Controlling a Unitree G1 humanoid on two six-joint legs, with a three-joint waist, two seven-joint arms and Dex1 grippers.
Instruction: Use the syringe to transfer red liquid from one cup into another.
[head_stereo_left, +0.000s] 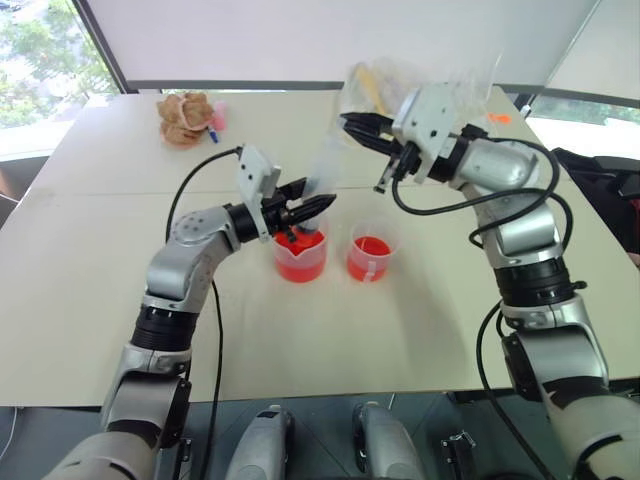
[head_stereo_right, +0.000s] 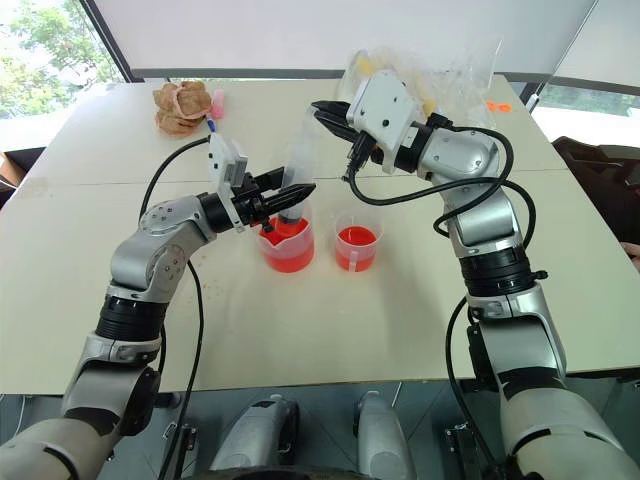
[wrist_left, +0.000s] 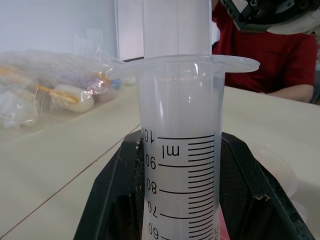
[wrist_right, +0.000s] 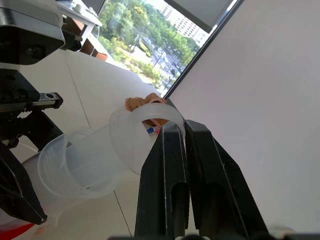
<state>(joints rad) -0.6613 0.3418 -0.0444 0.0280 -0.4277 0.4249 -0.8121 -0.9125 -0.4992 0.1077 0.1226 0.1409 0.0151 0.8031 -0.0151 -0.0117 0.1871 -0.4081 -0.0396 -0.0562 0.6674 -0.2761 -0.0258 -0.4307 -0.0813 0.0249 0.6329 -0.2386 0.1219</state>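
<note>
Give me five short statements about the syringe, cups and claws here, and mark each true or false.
1. The left claw grips the syringe barrel. True.
2. The syringe lies flat on the table. False: it stands upright over the larger beaker.
3. The right claw is shut on the plunger's top. True.
4. Both cups are empty. False: the beaker and the smaller cup both hold red liquid.
5. The smaller cup sits on the robot's left. False: it is right of the beaker.

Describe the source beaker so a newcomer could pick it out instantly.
On the beige table, two clear cups of red liquid stand side by side between the arms. The source beaker is the one on the robot's left; it is wider, has a pouring spout, and the syringe stands in it.
</note>
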